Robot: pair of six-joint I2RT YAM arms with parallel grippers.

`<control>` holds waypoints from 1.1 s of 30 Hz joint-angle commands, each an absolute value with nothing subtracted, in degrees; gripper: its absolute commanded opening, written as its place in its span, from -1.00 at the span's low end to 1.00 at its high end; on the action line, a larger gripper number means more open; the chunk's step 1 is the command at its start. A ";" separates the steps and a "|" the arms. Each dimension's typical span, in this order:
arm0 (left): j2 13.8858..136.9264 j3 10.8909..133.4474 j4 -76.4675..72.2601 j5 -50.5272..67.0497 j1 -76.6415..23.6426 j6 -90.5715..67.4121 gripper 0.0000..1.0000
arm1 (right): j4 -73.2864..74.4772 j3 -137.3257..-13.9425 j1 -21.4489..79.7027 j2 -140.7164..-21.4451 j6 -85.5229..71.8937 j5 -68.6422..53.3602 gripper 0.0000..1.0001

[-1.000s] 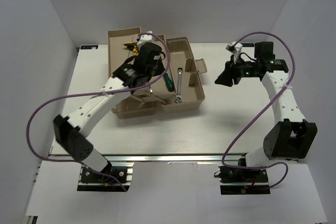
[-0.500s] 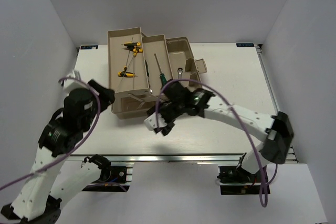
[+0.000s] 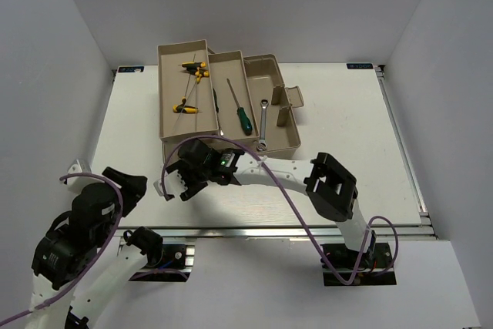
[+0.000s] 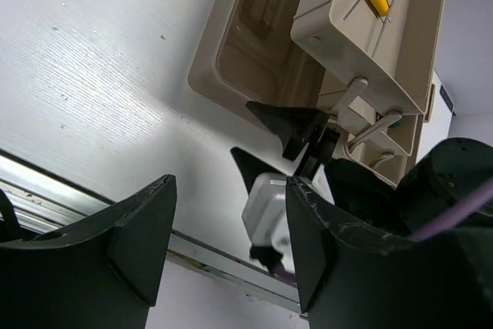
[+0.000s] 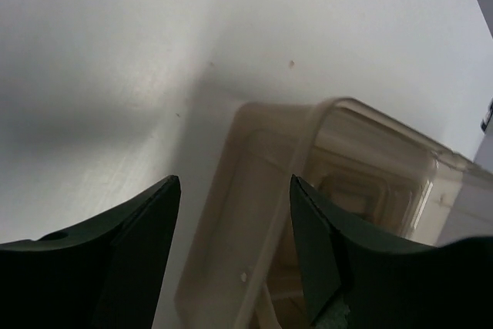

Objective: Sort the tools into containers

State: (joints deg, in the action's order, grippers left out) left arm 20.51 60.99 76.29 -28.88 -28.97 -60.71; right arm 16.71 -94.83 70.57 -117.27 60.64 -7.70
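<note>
While R jaws hang nr tray, they + L jaws gape, empty.

Long shallow plastic trays (image 3: 171,63): beige
T-handle hex keys (image 3: 195,72), upper left: yellow and black
Screwdriver handle (image 3: 244,120): green
Combination wrench (image 3: 263,124): silver
Thin cables (image 3: 179,145): purple
Flat table (image 3: 347,136): white

White table (image 3: 362,113), plain pale grey walls (image 3: 308,5), aluminium rail (image 3: 254,233) along near edge
</note>
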 commanded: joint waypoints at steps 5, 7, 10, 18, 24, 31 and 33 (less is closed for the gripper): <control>21.45 61.96 80.77 -30.85 -29.00 -63.72 0.38 | 5.02 -95.45 70.58 -118.29 58.36 3.60 0.30; 21.53 62.05 80.51 -30.67 -29.00 -63.72 0.38 | 2.48 -94.40 70.58 -118.91 58.53 6.22 0.31; 21.53 61.96 80.25 -30.15 -29.00 -63.72 0.38 | 2.63 -93.78 70.05 -120.49 59.33 5.98 0.31; 20.48 60.39 80.95 -29.79 -29.00 -64.69 0.33 | 8.34 -95.89 69.35 -122.61 57.84 1.06 -0.69; 17.67 53.89 80.69 -27.78 -29.00 -68.29 0.32 | 12.03 -98.17 66.27 -117.61 52.14 -4.38 -1.00; 11.61 44.14 76.39 -22.95 -29.09 -72.59 0.31 | 12.48 -98.00 63.28 -107.68 47.29 -8.00 -1.00; 10.46 41.76 72.45 -20.05 -29.09 -73.21 0.31 | 12.39 -97.65 62.58 -104.86 46.24 -9.05 -1.00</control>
State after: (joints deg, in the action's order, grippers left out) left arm 11.14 44.47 76.20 -23.07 -28.99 -67.44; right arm 18.61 -95.72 63.68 -115.87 45.80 -8.64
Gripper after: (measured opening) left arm 0.656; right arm 0.082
